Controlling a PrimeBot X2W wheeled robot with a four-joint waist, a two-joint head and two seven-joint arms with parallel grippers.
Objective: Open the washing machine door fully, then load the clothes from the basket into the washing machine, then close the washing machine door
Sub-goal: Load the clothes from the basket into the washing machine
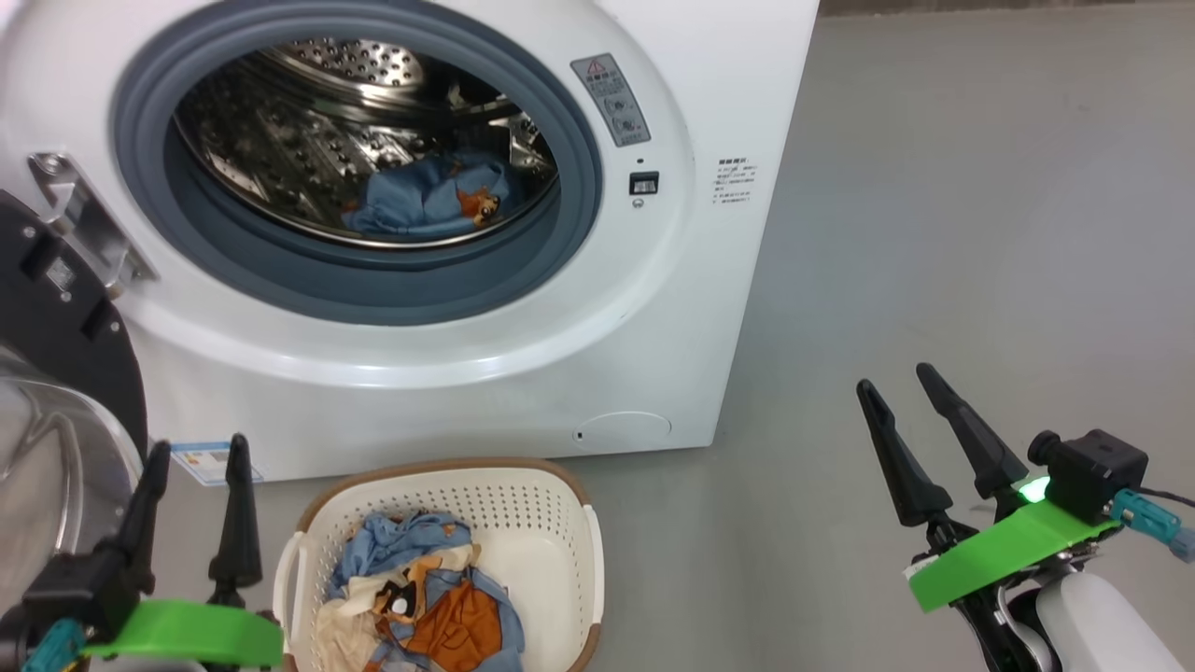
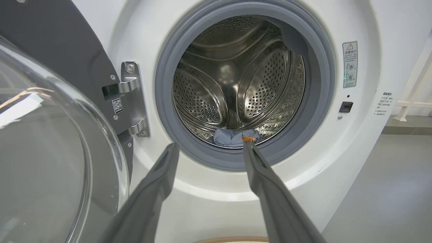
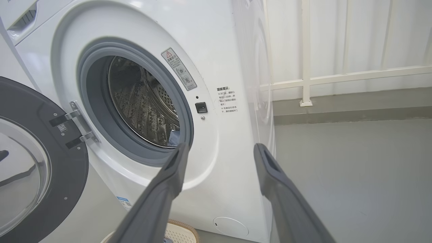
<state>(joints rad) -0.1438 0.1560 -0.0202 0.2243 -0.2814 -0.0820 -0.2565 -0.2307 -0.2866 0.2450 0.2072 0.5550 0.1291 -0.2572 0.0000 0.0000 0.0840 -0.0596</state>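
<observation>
The white washing machine (image 1: 448, 373) stands with its round black door (image 1: 65, 308) swung wide to the left, glass bowl (image 2: 37, 162) bulging out. A blue bear-print garment (image 1: 429, 201) lies in the steel drum (image 2: 236, 84). On the floor in front, the cream basket (image 1: 551, 509) holds more blue, orange-brown and cream clothes (image 1: 425, 602). My left gripper (image 1: 198, 457) is open and empty just left of the basket, near the door. My right gripper (image 1: 901, 387) is open and empty over the floor, right of the machine.
Grey floor (image 1: 980, 233) stretches to the right of the machine. A white railing (image 3: 337, 79) and pale wall stand behind it. The open door takes up the space at the left. A blue sticker (image 1: 201, 460) marks the machine's lower left corner.
</observation>
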